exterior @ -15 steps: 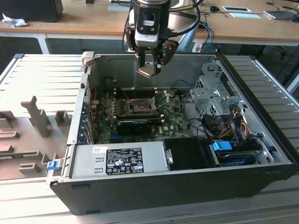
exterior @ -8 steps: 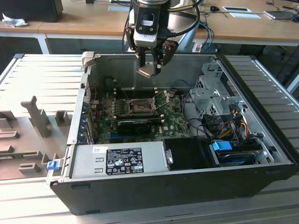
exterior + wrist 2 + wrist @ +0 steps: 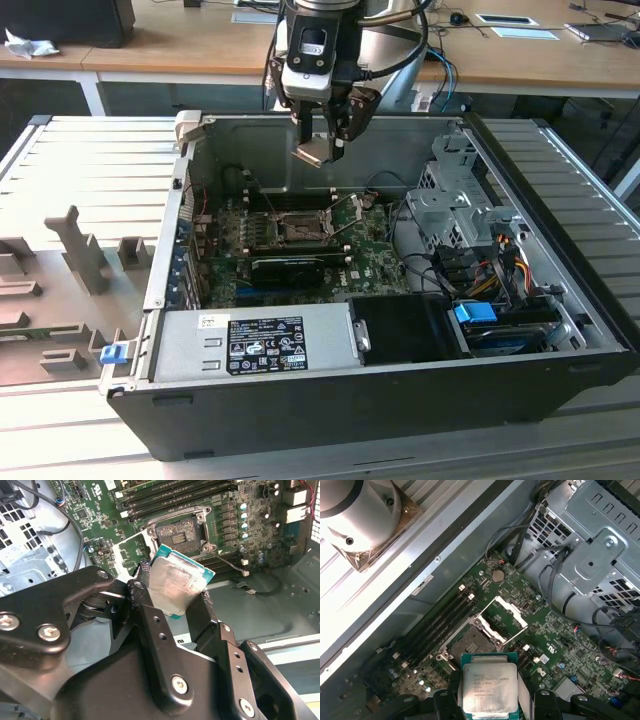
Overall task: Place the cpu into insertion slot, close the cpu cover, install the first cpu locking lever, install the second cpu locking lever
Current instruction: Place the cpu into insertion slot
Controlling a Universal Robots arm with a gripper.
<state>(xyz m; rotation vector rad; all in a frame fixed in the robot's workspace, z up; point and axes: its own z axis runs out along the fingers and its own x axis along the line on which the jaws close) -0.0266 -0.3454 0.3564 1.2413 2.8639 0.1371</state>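
Note:
My gripper (image 3: 322,140) hangs above the open computer case, shut on the cpu (image 3: 312,152), a small square chip with a silvery face. In both wrist views the cpu (image 3: 177,586) (image 3: 489,687) sits clamped by its edges between the black fingers (image 3: 149,615). The insertion slot (image 3: 300,232) (image 3: 177,532) (image 3: 470,645) lies bare on the green motherboard, well below the chip. Beside it the cpu cover (image 3: 129,555) (image 3: 504,614), a metal frame with a square window, stands flipped open. Thin locking levers (image 3: 350,205) stick up near the socket.
The case wall (image 3: 330,150) rises just behind the gripper. A bank of long black memory slots (image 3: 290,268) lies in front of the socket, and the power supply (image 3: 250,340) is nearer still. A metal drive cage (image 3: 450,200) and cables (image 3: 470,270) fill the exterior view's right.

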